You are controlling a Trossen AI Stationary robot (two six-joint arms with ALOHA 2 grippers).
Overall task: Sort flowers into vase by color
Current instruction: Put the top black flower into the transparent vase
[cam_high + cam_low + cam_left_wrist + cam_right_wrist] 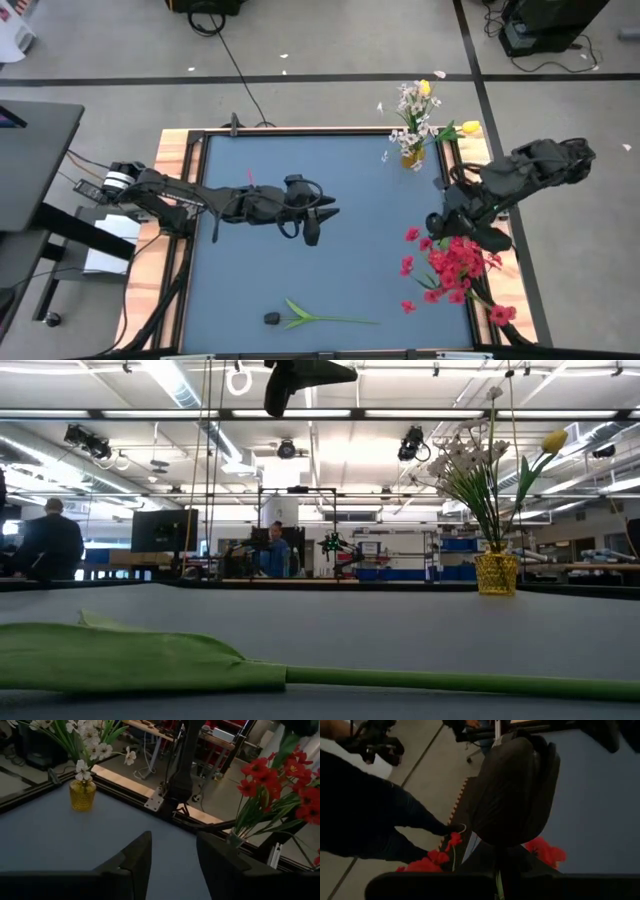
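My right gripper (441, 219) hangs over the table's right edge, shut on a dark-headed flower whose big dark bud (515, 790) fills the right wrist view. Just below it, red flowers (456, 262) stand in a clear vase (233, 839). White sprays and yellow tulips (420, 110) stand in a yellow vase (412, 156) at the far right corner. Another dark-headed flower (318, 318) lies flat on the mat near the front edge, its bud (272, 318) pointing left. My left gripper (172, 857) hovers open over the table's middle (312, 222), nothing between its fingers. My right gripper pinches the flower's thin green stem (498, 879) between its two fingers, just below the bud. The bud stands out ahead of the fingertips, and the flower is lifted clear of the table, above the red flowers.
The blue mat (330, 260) has a black frame and wooden side strips. A person's leg (375, 815) stands on the floor beside the table's right side. People sit at desks (45, 545) in the room beyond the far edge.
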